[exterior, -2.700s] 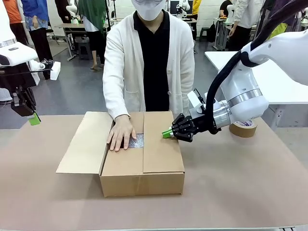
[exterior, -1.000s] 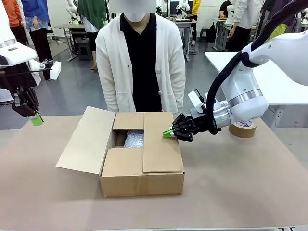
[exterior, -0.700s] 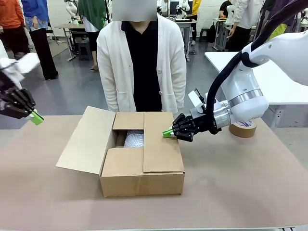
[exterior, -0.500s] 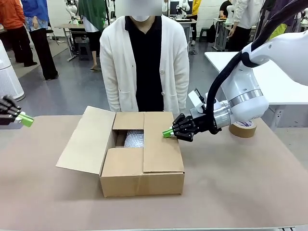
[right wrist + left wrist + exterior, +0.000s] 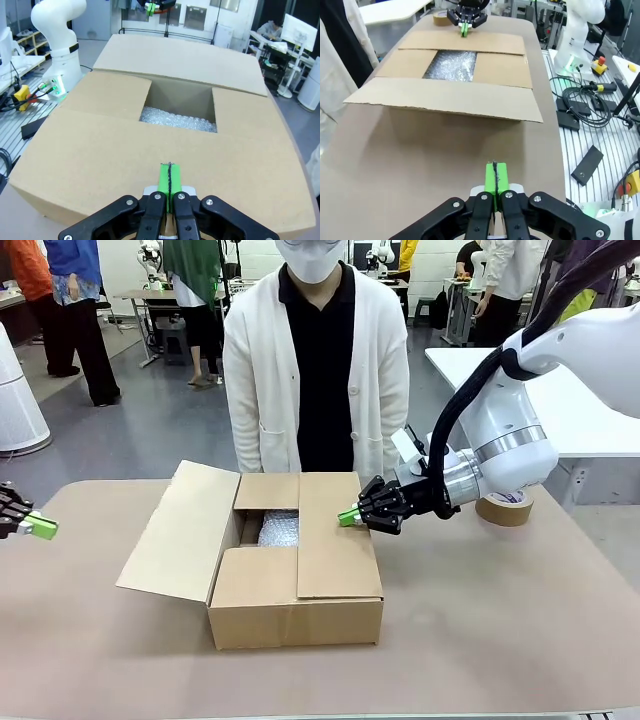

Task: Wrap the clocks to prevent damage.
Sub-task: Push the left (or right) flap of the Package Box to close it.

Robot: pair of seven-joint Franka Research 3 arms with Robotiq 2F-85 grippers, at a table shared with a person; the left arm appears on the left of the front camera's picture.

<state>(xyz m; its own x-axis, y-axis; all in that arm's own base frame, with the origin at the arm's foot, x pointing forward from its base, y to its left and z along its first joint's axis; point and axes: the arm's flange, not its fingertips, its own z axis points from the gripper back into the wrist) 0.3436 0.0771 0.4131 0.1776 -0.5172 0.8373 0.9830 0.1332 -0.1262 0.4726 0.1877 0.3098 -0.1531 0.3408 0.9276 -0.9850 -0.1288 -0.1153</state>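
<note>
Brown cardboard box (image 5: 300,580): middle of the brown table (image 5: 500,640), left flap open outward
Clear bubble wrap bundle (image 5: 278,528): inside the box, seen between the flaps
My left gripper (image 5: 40,529): green pads together, empty, at the table's left edge, well apart from the box
My right gripper (image 5: 347,517): pads together, empty, at the outer edge of the closed right flap

Nothing here can be read; the tape roll (image 5: 505,506) carries some blue print on its side, too small to make out
</note>
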